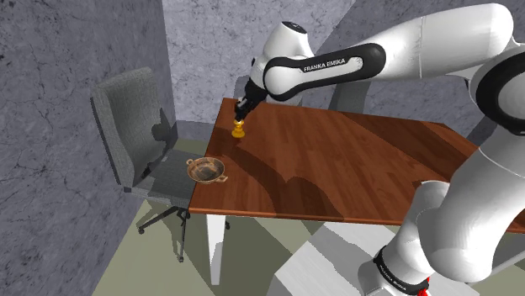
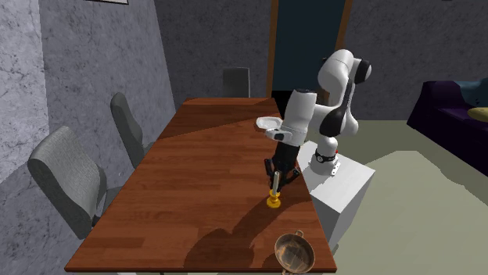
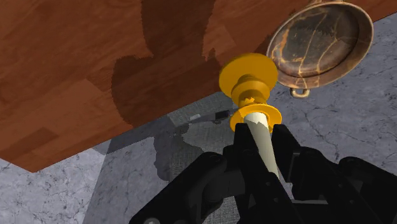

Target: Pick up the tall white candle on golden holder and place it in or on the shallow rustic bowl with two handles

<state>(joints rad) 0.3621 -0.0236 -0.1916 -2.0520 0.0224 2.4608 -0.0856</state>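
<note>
The white candle (image 3: 262,137) stands upright in its golden holder (image 3: 249,79), and my gripper (image 3: 261,130) is shut on the candle's stem from above. In the shoulder view the gripper (image 1: 242,108) is over the holder (image 1: 239,129) near the wooden table's far left edge. The holder's base is at or just above the tabletop; I cannot tell which. The shallow brown bowl with two handles (image 1: 206,170) sits at the table's near left corner, a short way from the holder. In the second exterior view the gripper (image 2: 275,180) and holder (image 2: 273,201) are up-table of the bowl (image 2: 294,251).
The wooden table (image 1: 336,168) has edges close to both the holder and the bowl. A grey chair (image 1: 126,126) stands beside that end. More grey chairs (image 2: 66,180) line the far side. A white plate-like object (image 2: 270,123) lies near my stand (image 2: 340,187).
</note>
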